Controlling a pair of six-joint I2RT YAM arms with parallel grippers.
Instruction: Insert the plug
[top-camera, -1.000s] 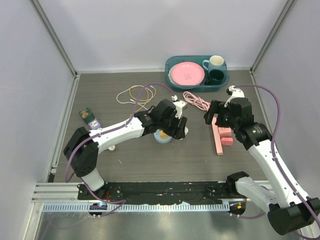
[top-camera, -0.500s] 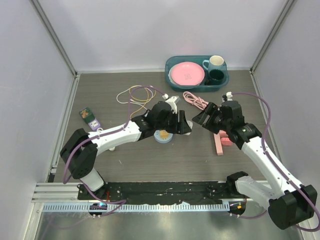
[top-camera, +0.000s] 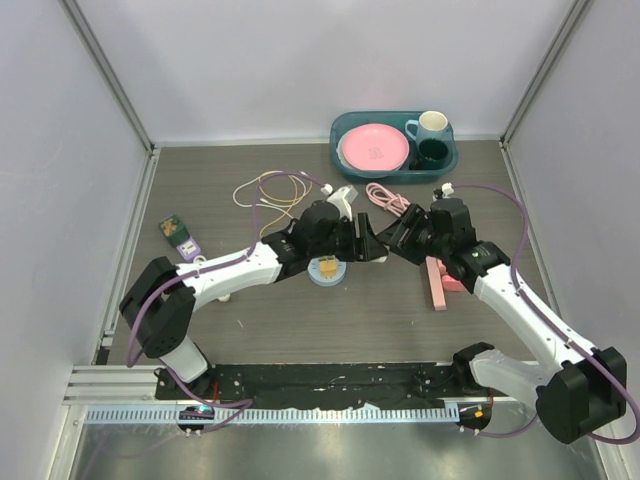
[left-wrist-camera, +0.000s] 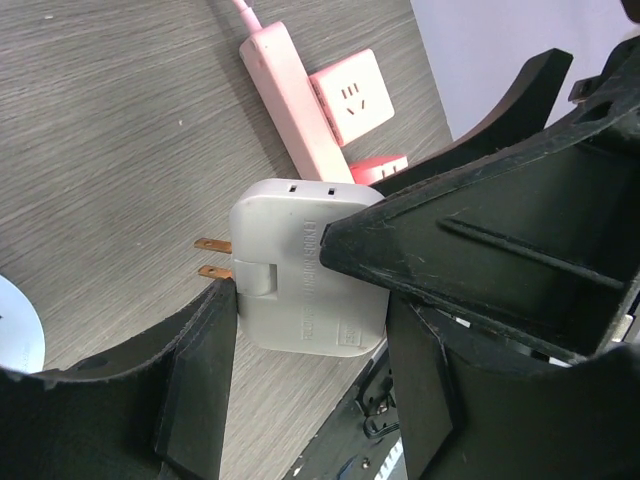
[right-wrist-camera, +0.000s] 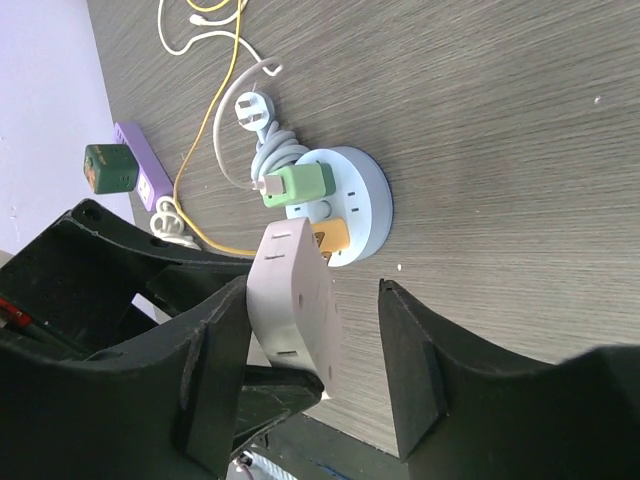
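Top external has the left pincer (top-camera: 374, 248) and right pincer (top-camera: 396, 240) nose to nose above the middle of the tabletop (top-camera: 250, 320), with the pink power strip (top-camera: 436, 285) lying just to their right, nearer the right one. The left one is clamped across the white plug (left-wrist-camera: 300, 270), held clear of the wood, while the right one stands apart around it, one finger touching. Its prongs (left-wrist-camera: 212, 258) point sideways, not down at the strip, so I'd say it wants turning.
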